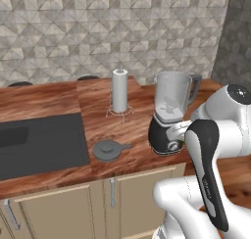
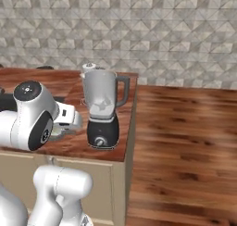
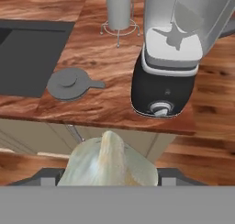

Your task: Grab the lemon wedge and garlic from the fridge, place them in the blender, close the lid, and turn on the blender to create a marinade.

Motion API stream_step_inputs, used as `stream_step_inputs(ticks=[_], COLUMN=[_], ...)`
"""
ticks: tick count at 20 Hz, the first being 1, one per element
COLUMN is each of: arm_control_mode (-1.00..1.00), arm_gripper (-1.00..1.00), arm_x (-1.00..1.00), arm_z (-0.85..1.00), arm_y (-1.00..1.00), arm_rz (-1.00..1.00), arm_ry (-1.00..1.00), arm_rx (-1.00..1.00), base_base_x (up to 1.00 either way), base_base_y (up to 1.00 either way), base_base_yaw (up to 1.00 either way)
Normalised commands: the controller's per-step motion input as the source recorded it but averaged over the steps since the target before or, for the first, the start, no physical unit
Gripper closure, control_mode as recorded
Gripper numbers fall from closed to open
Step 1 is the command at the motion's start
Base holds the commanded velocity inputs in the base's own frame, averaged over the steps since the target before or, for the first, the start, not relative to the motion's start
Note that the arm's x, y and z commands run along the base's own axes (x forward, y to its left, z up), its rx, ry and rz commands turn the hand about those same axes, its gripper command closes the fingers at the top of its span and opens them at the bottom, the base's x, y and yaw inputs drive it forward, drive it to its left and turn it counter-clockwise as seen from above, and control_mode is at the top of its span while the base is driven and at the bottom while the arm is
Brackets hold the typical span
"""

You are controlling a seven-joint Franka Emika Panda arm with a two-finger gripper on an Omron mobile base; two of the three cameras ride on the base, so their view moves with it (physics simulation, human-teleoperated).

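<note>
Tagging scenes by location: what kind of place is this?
A rendered kitchen, most likely: a wooden counter over cabinet doors, a blender with its lid beside it, and a paper-towel roll.

Counter [image 1: 54,98] is seen as glossy red-brown wood w/ strong grain. Blender [image 1: 169,116]: clear grey-tinted jar, glass or plastic, over smooth black base w/ metallic knob. Lid [image 1: 109,149] looks matt grey. Wall tiles [image 1: 98,32] are rendered as rough stone. Garlic [image 3: 109,162] appears pale, papery, slightly streaked.
</note>
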Motion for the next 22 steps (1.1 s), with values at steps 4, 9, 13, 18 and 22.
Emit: stream_step_inputs(ticks=[4,9,13,18,22], arm_control_mode=[1.00,1.00,1.00,1.00,1.00], arm_gripper=[1.00,1.00,1.00,1.00,1.00], arm_x=[0.00,0.00,0.00,0.00,0.00], arm_z=[0.00,0.00,0.00,0.00,0.00], arm_y=[0.00,0.00,0.00,0.00,0.00], arm_rz=[0.00,0.00,0.00,0.00,0.00], arm_ry=[0.00,0.00,0.00,0.00,0.00], arm_rx=[0.00,0.00,0.00,0.00,0.00], base_base_x=[0.21,0.30,0.39,0.36,0.14], base_base_y=[0.49,0.33,0.23,0.03,0.00], base_base_yaw=[-0.18,-0.18,-0.17,-0.13,-0.04])
